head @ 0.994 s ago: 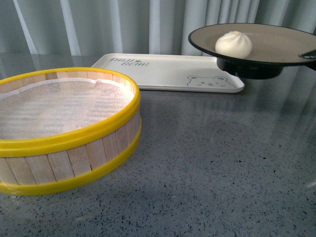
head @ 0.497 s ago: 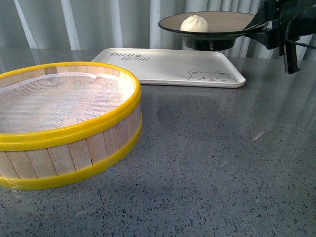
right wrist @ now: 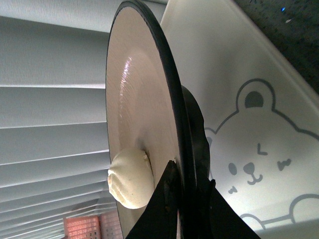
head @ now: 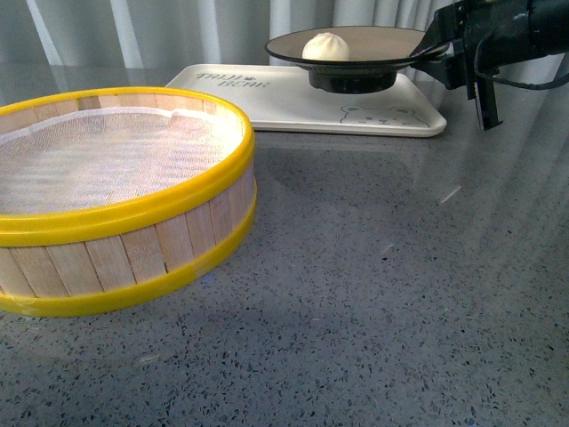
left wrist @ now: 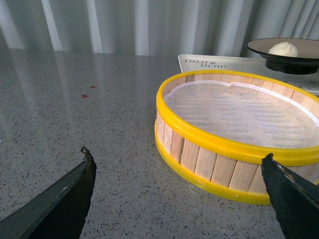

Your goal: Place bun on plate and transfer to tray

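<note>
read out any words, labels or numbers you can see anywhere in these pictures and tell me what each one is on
"BEAR": second line of grey lettering on the tray, clearest in the left wrist view.
First line above it: stylised grey letters, too small and blurred to read for certain.
Bear face drawing, no words: on the tray's corner, beside the plate held by the right gripper.
Steamer basket, bun: no text.

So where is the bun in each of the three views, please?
Front view: the bun is at top centre, on the plate.
Left wrist view: far top right, on the same plate, behind the steamer basket.
Right wrist view: lower left, against the plate's beige inside.
Shared landmark: the tray under the plate.
</note>
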